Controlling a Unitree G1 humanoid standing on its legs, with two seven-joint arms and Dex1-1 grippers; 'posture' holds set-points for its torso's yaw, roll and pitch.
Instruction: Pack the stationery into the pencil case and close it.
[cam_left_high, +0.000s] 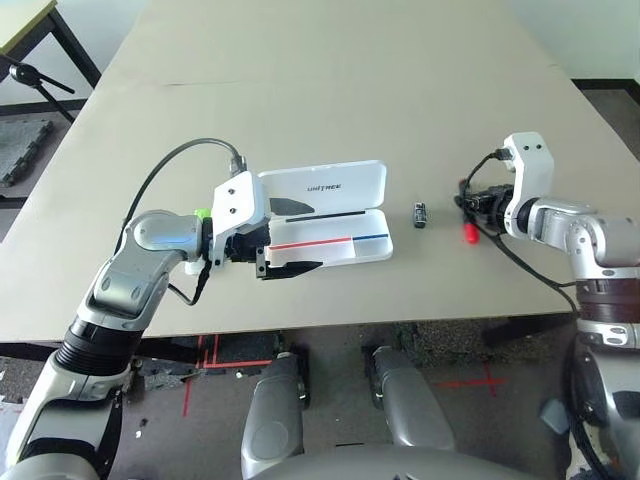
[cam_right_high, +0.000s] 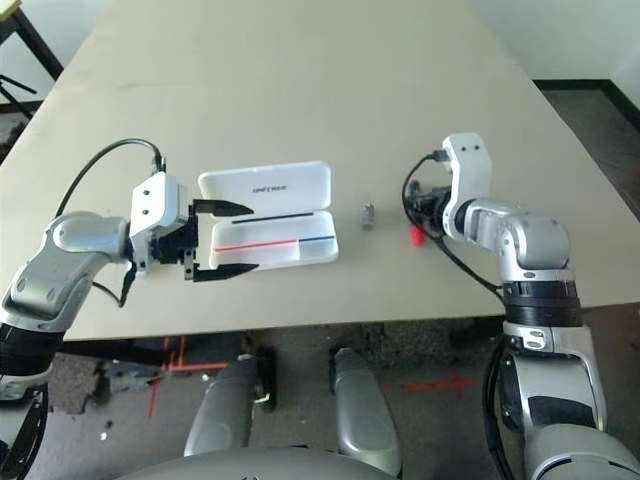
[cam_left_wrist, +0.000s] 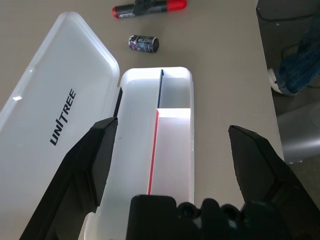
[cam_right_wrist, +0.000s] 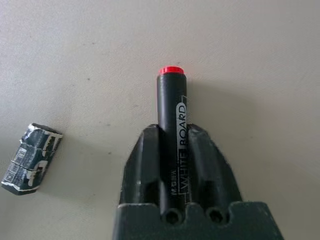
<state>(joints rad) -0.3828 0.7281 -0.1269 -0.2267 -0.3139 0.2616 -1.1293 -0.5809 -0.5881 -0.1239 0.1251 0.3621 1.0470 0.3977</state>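
The right pincer (cam_right_wrist: 180, 145), at the right of the head view, is closed on the black whiteboard marker (cam_right_wrist: 172, 107), whose red cap (cam_left_high: 468, 235) lies on the tabletop (cam_left_high: 330, 90). The left pincer (cam_left_high: 292, 238), left of centre, stands open with one finger (cam_left_wrist: 87, 170) on either side of the tray of the open white pencil case (cam_left_high: 330, 215). The small black-and-silver cylinder (cam_left_high: 420, 213) lies on the tabletop between case and marker, apart from both.

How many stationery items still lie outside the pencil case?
3: the black marker, clamped in the right pincer on the table, the small cylinder between marker and pencil case, and a green-and-white item partly hidden behind the left pincer. Others may be hidden.
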